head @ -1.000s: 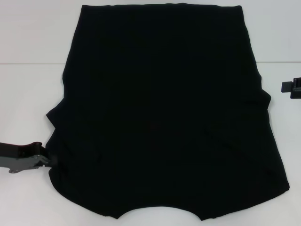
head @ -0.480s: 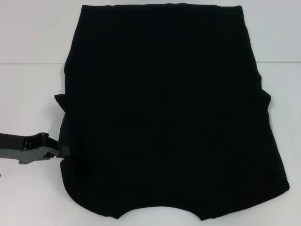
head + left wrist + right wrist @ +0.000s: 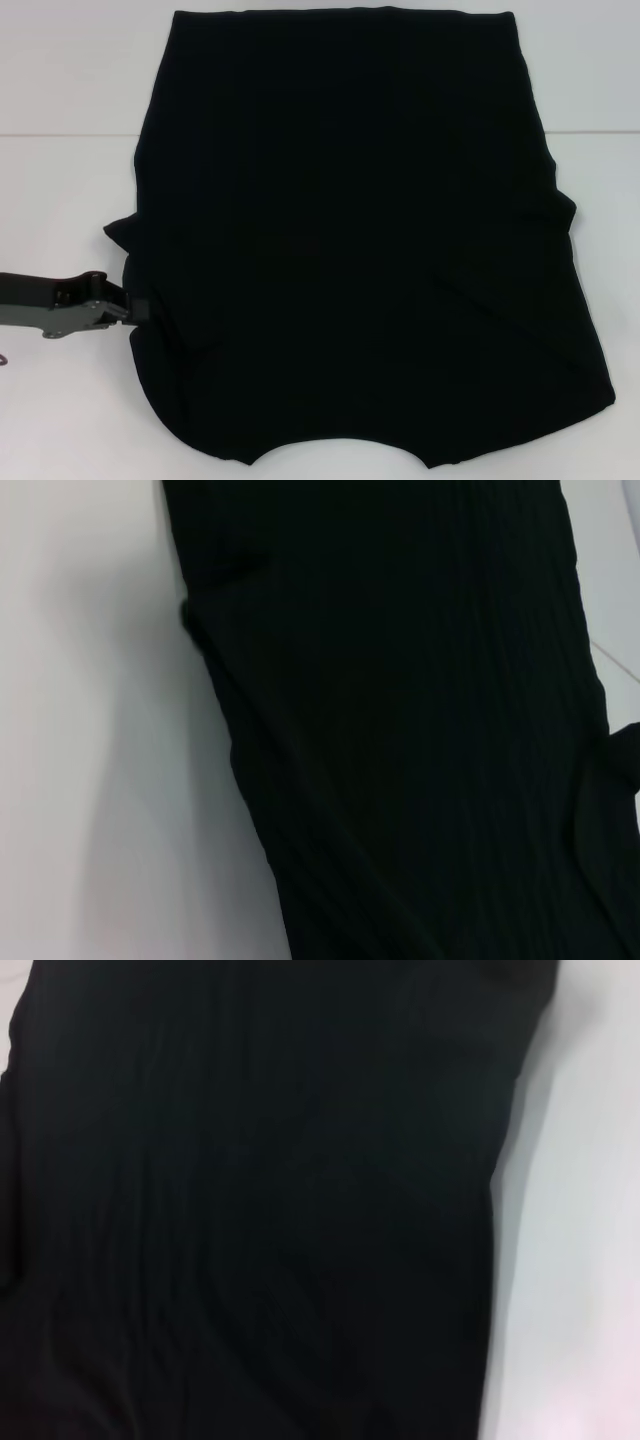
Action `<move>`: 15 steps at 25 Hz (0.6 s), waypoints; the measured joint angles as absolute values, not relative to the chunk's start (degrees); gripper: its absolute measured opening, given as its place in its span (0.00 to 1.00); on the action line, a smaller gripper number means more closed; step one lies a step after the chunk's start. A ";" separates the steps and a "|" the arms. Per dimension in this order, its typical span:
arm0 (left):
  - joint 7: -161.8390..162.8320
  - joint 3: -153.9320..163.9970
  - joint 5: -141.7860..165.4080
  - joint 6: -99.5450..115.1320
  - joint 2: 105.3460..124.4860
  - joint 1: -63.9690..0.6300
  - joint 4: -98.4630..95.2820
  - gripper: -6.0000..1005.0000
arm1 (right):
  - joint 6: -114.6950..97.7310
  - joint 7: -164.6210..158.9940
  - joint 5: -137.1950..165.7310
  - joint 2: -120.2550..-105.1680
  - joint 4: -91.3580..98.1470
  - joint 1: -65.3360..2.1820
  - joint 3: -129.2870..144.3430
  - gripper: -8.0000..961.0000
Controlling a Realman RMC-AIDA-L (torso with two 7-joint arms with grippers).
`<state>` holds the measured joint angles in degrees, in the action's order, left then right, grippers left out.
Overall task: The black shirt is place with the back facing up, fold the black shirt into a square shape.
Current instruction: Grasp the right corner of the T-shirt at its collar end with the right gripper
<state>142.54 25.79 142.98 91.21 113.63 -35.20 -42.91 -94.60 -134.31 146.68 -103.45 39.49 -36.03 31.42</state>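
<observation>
The black shirt lies spread flat on the white table, its plain side up, and fills most of the head view. My left gripper is at the shirt's left edge near the front, shut on the fabric there. That edge is bunched and drawn inward, with a small flap sticking out above the gripper. The left wrist view shows the shirt as dark cloth next to bare table. In the right wrist view the shirt fills nearly the whole picture. My right gripper is out of sight.
White tabletop borders the shirt on the left, right and far sides. A faint seam line crosses the table behind the left arm. The shirt's front hem ends just short of the picture's lower edge.
My left gripper has moved right and slightly away from me, dragging the shirt's left edge inward. The right gripper, seen at the right edge a second ago, has left the head view.
</observation>
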 joint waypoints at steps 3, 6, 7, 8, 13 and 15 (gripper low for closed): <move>142.55 25.95 143.01 91.06 113.63 -35.25 -42.87 0.05 | -94.22 -133.57 146.70 -104.51 39.46 -36.24 31.85 0.53; 142.56 25.98 143.00 90.99 113.65 -35.25 -42.81 0.05 | -93.79 -133.15 146.73 -105.56 39.40 -36.42 33.11 0.53; 142.56 25.95 143.01 90.97 113.67 -35.25 -42.81 0.05 | -93.62 -133.12 146.75 -105.85 39.40 -36.45 33.83 0.53; 142.56 25.91 143.02 90.97 113.69 -35.24 -42.80 0.05 | -93.39 -133.12 146.78 -106.05 39.39 -36.48 34.47 0.53; 142.52 25.79 143.01 90.89 113.73 -35.08 -42.80 0.05 | -92.90 -133.17 146.85 -106.67 39.37 -36.69 37.49 0.53; 142.52 25.76 142.97 90.86 113.75 -35.03 -42.80 0.05 | -92.79 -133.26 146.86 -106.73 39.37 -36.78 38.19 0.53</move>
<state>142.52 25.76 142.97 90.86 113.75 -35.03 -42.80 -92.79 -133.26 146.86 -106.73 39.37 -36.78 38.19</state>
